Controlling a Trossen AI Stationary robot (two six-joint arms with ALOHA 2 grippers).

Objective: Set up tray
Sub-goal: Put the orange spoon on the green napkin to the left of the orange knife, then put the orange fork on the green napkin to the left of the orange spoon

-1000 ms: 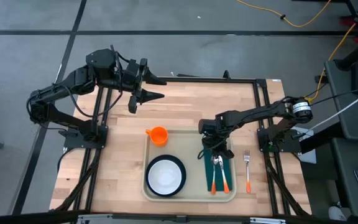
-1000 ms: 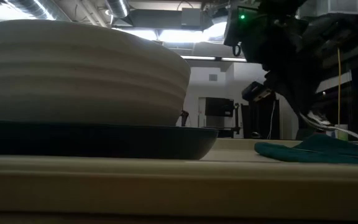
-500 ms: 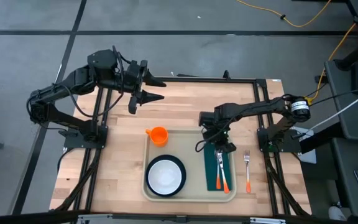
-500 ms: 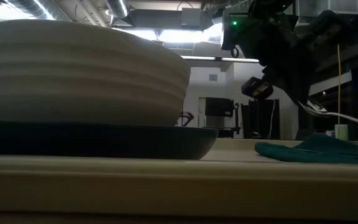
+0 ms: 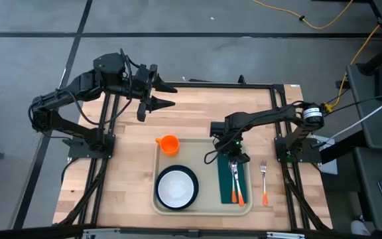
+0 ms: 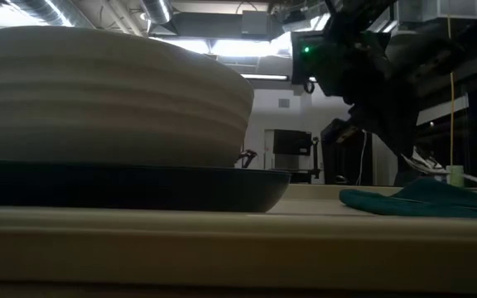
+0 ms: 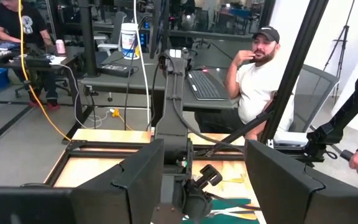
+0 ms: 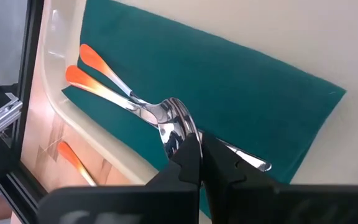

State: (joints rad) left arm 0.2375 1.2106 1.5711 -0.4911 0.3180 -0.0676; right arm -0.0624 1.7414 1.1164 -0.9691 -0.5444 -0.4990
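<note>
high: right fingers [image 5: 233,157] over teal cloth napkin [image 5: 234,182] in beige rectangular plastic tray [image 5: 204,147]; orange cup [image 5: 169,144], white bowl [image 5: 176,188] alongside | right wrist: fingers together above orange-handled spoon and knife | left fingers [image 5: 164,94] apart, above bare wooden counter [image 5: 197,109]

Light wooden table [image 5: 125,172], beige tray [image 5: 207,204] resting on it, orange-handled fork [image 5: 264,182] just beside the tray

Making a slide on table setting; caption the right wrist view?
Right tool shut above two orange-handled utensils on a teal napkin in the tray.
</note>
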